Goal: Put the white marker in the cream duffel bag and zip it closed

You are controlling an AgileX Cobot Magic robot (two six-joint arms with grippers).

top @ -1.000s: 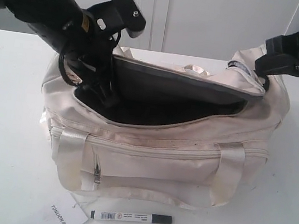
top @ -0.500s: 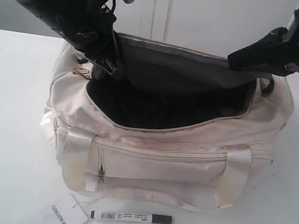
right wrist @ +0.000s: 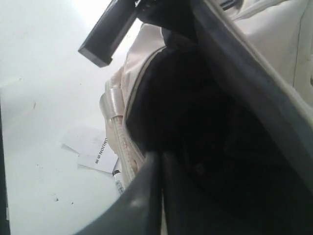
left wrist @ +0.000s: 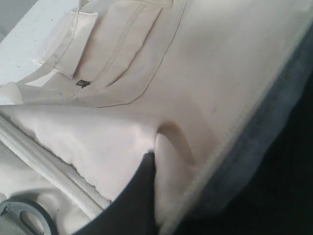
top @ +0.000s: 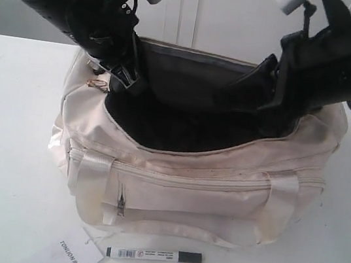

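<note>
The left pincer (top: 121,78) is clamped on the lifted rim of the large soft cream fabric duffel bag (top: 185,196), puckering the cloth. The right pincer (right wrist: 160,161) is closed at the bag's gaping mouth; whether it pinches anything I cannot tell. The slim white marker with dark cap (top: 154,254) lies on the white desk (top: 8,146) near the bag's front, beside a white paper tag (top: 77,256).
</note>
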